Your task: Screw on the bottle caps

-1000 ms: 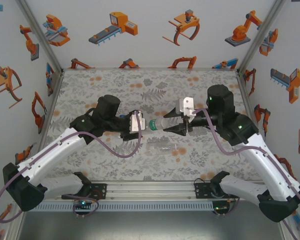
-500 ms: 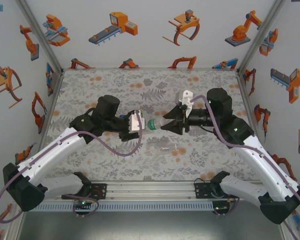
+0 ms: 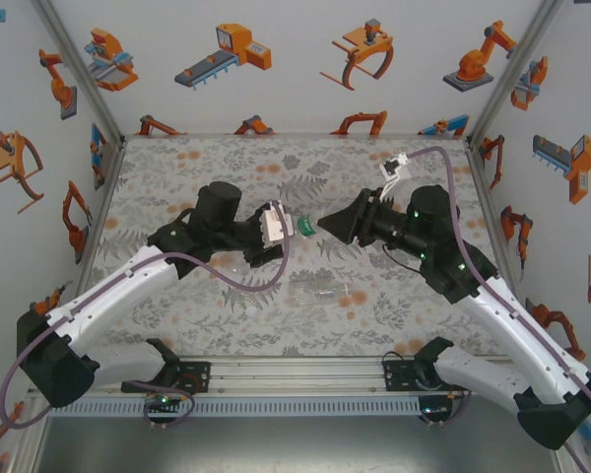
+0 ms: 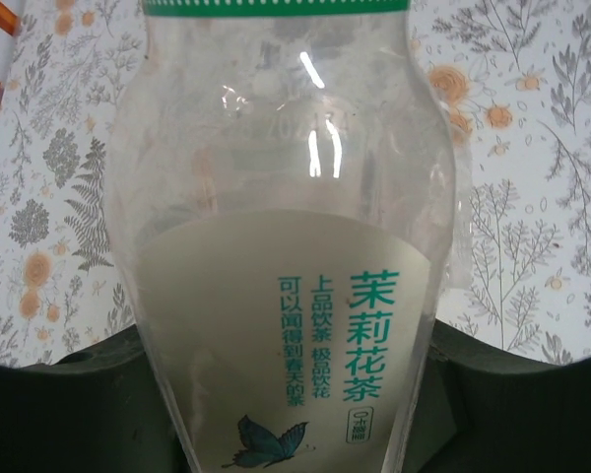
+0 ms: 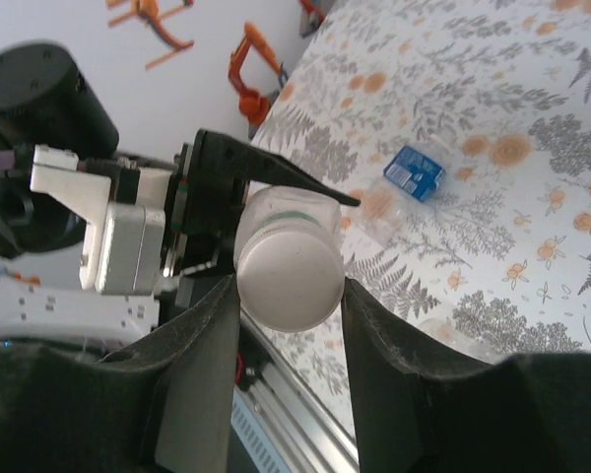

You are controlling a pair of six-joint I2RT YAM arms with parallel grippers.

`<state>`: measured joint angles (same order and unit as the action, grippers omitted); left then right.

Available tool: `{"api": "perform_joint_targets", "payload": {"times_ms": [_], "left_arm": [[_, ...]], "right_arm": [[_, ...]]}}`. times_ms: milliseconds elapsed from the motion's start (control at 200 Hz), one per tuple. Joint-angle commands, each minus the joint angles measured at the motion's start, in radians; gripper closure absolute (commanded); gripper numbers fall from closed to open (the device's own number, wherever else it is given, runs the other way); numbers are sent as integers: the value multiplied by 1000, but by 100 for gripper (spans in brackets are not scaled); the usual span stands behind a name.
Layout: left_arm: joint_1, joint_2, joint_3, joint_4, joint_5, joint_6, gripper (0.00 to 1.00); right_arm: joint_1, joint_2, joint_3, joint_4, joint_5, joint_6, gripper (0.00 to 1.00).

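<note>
My left gripper [image 4: 286, 399] is shut on a pale bottle [image 4: 286, 246] with a green-white label, held mouth end up at a tilt above the mat with its green neck ring [image 3: 302, 227] pointing right. A white bottle cap [image 5: 289, 276] sits on that bottle's mouth. My right gripper [image 5: 289, 296] is shut on the cap, one dark finger [image 5: 197, 374] on each side. From above, the two grippers, left [image 3: 281, 232] and right [image 3: 325, 223], meet nose to nose over the middle of the mat. A clear unlabelled bottle [image 3: 320, 291] lies on the mat just in front of them.
A small bottle with a blue label [image 5: 414, 174] lies on the floral mat [image 3: 227, 168] behind the left gripper. White walls with orange robot pictures close the sides and back. An aluminium rail [image 3: 295, 374] runs along the near edge between the arm bases.
My right wrist has rolled about its axis with the cap between its fingers, its camera mount swinging up and to the right. Both grippers and the bottle have shifted slightly toward the back.
</note>
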<state>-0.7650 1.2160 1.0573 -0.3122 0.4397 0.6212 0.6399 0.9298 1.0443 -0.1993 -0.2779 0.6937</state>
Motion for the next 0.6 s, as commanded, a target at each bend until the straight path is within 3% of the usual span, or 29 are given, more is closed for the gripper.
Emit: {"api": "perform_joint_targets", "payload": {"times_ms": [0, 90, 315, 466, 596], "left_arm": [[-19, 12, 13, 168, 74, -88, 100], [-26, 46, 37, 192, 40, -146, 100], [-34, 82, 53, 280, -23, -286, 100], [-34, 106, 56, 324, -74, -366, 100], [-34, 120, 56, 357, -59, -406, 100]], "right_arm": [[-11, 31, 18, 94, 186, 45, 47], [-11, 83, 59, 105, 177, 31, 41], [-11, 169, 88, 161, 196, 30, 40], [-11, 202, 88, 177, 210, 26, 41], [-11, 217, 86, 182, 221, 14, 48]]}}
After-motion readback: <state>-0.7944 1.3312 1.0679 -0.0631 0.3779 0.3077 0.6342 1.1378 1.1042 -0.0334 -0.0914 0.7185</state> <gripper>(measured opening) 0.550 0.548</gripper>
